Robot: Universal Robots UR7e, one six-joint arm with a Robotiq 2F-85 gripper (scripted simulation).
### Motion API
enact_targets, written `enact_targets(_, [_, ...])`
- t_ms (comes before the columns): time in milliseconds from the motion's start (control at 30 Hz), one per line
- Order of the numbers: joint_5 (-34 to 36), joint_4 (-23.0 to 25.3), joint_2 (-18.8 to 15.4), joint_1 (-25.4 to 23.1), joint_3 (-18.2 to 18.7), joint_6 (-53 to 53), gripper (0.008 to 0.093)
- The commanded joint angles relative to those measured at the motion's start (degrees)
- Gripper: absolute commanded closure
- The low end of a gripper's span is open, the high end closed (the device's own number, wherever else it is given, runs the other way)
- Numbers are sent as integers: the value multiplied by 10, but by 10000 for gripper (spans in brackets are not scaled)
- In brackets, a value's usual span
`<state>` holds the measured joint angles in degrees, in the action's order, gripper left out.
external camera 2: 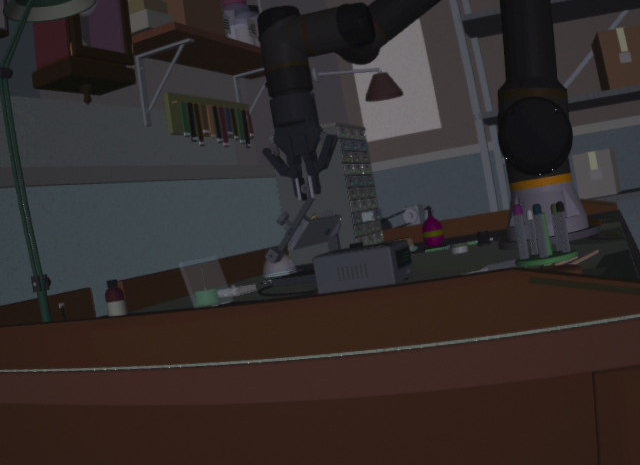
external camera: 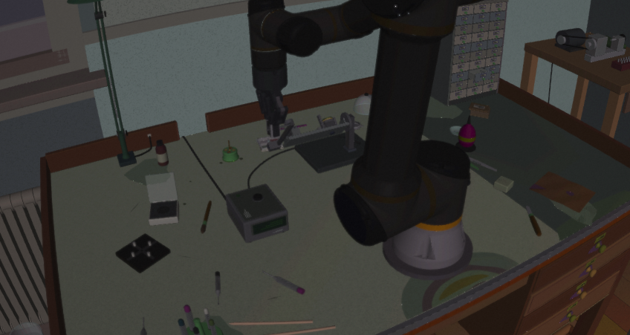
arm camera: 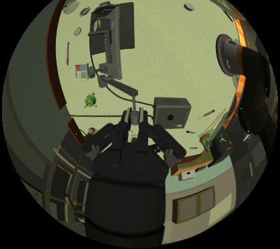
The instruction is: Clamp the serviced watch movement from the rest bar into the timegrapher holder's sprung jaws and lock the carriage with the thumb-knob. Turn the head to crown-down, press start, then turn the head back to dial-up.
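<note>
My gripper (external camera: 275, 131) (external camera 2: 305, 187) (arm camera: 134, 115) hangs over the left end of the timegrapher holder (external camera: 318, 133) (arm camera: 106, 42), at the tip of the head's turning lever (external camera: 285, 134) (external camera 2: 294, 228) (arm camera: 120, 85), which slants up from the head's pivot. The watch movement (external camera: 327, 120) (arm camera: 96, 25) sits in the holder's jaws further along the carriage. The timegrapher box (external camera: 257, 212) (external camera 2: 362, 266) (arm camera: 171, 112) with its round start button (external camera: 257, 196) (arm camera: 170, 117) stands on the mat in front, joined to the holder by a cable. My gripper is closed on the lever's handle knob.
Behind the work runs the bench's raised back rail (external camera: 287, 104), with a drawer cabinet (external camera: 477, 49) at the right. A green pot (external camera: 230, 154) and a small bottle (external camera: 162, 152) stand left of the holder. My own arm's base (external camera: 424, 243) fills the right front.
</note>
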<state>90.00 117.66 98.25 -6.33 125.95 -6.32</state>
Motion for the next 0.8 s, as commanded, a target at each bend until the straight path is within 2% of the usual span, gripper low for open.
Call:
enact_targets(0, [0,-1,0,0,-2,0,934])
enact_targets(767, [0,-23,-23,4,-47,4,934])
